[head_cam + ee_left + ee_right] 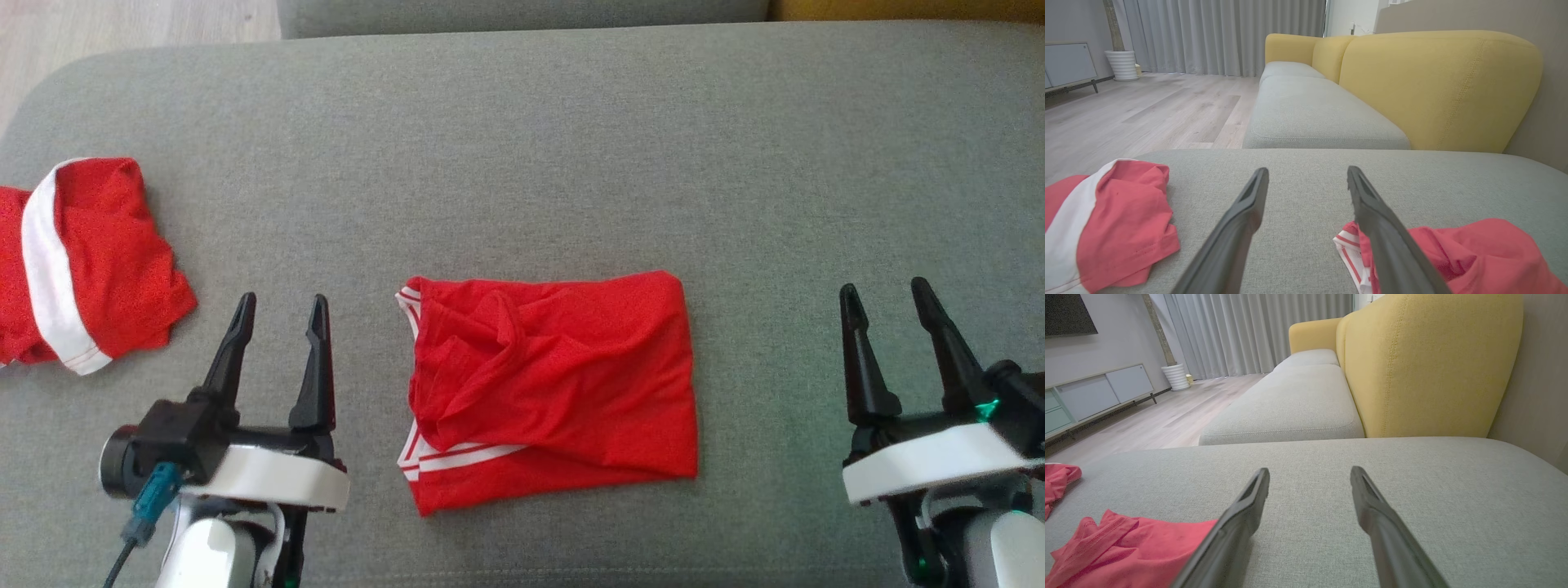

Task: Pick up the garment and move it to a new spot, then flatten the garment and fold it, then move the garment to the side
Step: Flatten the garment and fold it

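Both jaws stand wide with nothing between them. The left gripper (283,299) is over the cushion (522,147) by its near edge, left of centre; the right gripper (885,286) is toward the near right corner, and both sets of fingers point at the far edge. The garment (563,384), red with white stripes at its left hem, lies folded into a rough rectangle on the cushion between the two grippers, closer to the near edge than the far one and touching neither gripper. Its top layer is creased and bunched toward the left side; the right side lies smoother. In the left wrist view its striped corner shows just beside that gripper's right finger. A second red piece (98,253) with a broad white band lies crumpled at the cushion's left edge, well apart from the garment. Beyond the far edge another grey seat (1323,118) runs along a yellow backrest (1437,85), with pale wood floor (1147,110) and grey curtains (1229,32) past it
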Controlling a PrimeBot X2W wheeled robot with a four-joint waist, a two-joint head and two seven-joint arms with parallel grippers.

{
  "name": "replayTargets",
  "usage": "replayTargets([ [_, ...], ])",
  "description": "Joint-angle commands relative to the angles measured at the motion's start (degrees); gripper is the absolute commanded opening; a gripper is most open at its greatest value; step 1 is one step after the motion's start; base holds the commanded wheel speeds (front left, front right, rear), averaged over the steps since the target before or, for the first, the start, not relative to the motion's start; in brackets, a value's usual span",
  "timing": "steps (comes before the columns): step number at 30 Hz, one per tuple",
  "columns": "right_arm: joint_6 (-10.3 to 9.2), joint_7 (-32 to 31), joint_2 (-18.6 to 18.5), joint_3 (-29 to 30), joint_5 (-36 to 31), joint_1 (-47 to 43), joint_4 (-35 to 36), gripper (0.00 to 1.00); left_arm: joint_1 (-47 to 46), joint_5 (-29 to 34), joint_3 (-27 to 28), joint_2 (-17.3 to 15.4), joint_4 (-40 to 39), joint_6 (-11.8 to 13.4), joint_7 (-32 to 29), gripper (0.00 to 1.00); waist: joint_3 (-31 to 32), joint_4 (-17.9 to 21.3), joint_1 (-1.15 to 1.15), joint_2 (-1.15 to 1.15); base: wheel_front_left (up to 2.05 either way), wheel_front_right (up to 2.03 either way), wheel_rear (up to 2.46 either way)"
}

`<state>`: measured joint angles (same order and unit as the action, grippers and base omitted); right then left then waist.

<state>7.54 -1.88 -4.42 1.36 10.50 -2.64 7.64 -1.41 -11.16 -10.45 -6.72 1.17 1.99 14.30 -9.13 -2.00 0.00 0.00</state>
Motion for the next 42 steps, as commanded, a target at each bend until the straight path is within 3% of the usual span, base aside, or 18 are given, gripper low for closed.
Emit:
replayTargets([
  [1,-0.05,-0.33,-0.16,-0.89,-0.3,0.65,2.51,1.0,-1.13,0.55,1.75,-1.0,-2.24,0.21,0.7,1.0,-0.03,0.03,0.0,0.0,0.0,0.0,0.0],
  [13,-0.05,-1.37,0.13,-0.92,-0.61,1.36,2.62,1.0,-2.09,0.23,1.16,-1.04,-1.64,0.49,0.7,1.0,-0.82,-0.34,0.0,0.0,0.0,0.0,0.0],
  [15,-0.05,-2.4,0.06,-1.77,-0.41,1.95,1.66,0.0,-2.43,0.19,1.06,-1.02,-1.68,0.52,0.7,1.0,-1.24,-0.48,0.0,0.0,0.0,0.0,0.0],
  [18,-0.05,-3.95,-0.25,-5.25,-0.14,4.14,-0.71,0.0,-3.19,0.17,0.84,-0.97,-1.81,0.48,0.7,1.0,-2.16,-0.73,0.0,0.0,0.0,0.0,0.0],
  [30,-0.05,-6.77,0.96,-29.07,4.96,18.42,-19.17,0.0,-6.33,-0.02,-0.75,0.5,-1.18,-0.53,0.7,1.0,-5.29,-4.26,0.0,0.0,0.0,0.0,0.0],
  [36,-0.05,-5.93,1.36,-35.31,7.79,23.19,-28.34,0.0,-6.97,-0.05,-0.73,1.24,-0.82,-0.87,0.7,1.0,-5.89,-5.99,0.0,0.0,0.0,0.0,0.0],
  [42,-0.05,-3.37,1.51,-39.86,11.34,27.51,-33.21,0.0,-7.07,0.09,-0.64,1.76,-0.49,-1.27,0.7,1.0,-6.18,-6.98,0.0,0.0,0.0,0.0,0.0],
])
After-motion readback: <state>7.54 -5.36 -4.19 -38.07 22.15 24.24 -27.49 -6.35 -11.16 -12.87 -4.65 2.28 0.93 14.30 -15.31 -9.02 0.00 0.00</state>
